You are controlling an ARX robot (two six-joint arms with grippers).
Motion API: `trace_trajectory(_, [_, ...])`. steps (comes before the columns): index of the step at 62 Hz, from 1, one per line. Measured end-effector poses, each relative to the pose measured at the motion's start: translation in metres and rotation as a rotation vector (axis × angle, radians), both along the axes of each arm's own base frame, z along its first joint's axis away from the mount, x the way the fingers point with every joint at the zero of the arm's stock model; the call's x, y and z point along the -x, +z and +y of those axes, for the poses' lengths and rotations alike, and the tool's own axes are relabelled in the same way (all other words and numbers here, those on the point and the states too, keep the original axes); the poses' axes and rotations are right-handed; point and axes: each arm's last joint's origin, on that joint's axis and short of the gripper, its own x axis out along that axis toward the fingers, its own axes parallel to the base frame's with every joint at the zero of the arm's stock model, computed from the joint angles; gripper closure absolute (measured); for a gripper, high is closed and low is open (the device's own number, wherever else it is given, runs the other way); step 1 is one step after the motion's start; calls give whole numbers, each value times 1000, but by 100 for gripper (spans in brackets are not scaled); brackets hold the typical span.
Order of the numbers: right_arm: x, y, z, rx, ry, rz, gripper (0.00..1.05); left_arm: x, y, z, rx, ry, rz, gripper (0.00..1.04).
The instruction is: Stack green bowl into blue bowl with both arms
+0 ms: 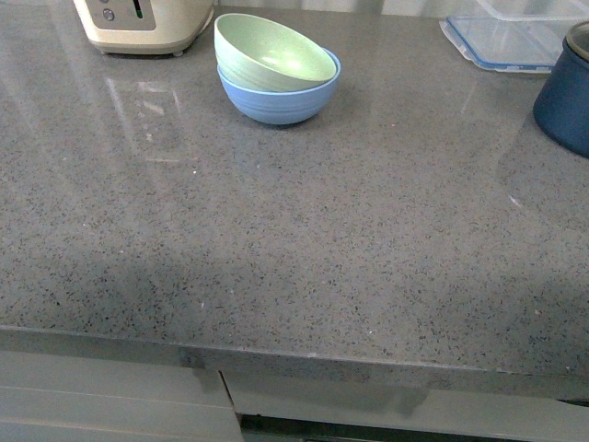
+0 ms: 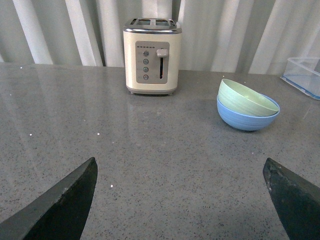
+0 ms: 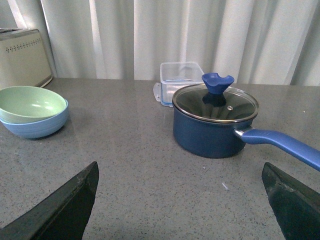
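The green bowl [image 1: 272, 53] sits tilted inside the blue bowl [image 1: 281, 101] at the back of the grey counter, left of centre. Both wrist views show the pair too: green bowl [image 2: 245, 98] in blue bowl [image 2: 246, 117], and green bowl [image 3: 31, 104] in blue bowl [image 3: 35, 126]. My left gripper [image 2: 180, 200] is open, well short of the bowls, with bare counter between its fingers. My right gripper [image 3: 180, 200] is open too, back from the bowls, nothing between its fingers. Neither arm shows in the front view.
A cream toaster [image 1: 143, 23] stands at the back left, close to the bowls. A dark navy pot [image 3: 212, 122] with a glass lid and long blue handle stands at the right. A clear plastic container [image 1: 506, 37] lies behind it. The counter's front edge [image 1: 276, 354] runs below.
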Motion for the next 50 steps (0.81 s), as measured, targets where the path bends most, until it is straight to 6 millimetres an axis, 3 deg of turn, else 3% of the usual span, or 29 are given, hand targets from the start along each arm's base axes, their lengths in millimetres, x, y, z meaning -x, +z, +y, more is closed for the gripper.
trace_trajectory(50, [0, 0, 0, -1, 0, 0, 10, 0, 0, 0, 0, 0, 0, 7])
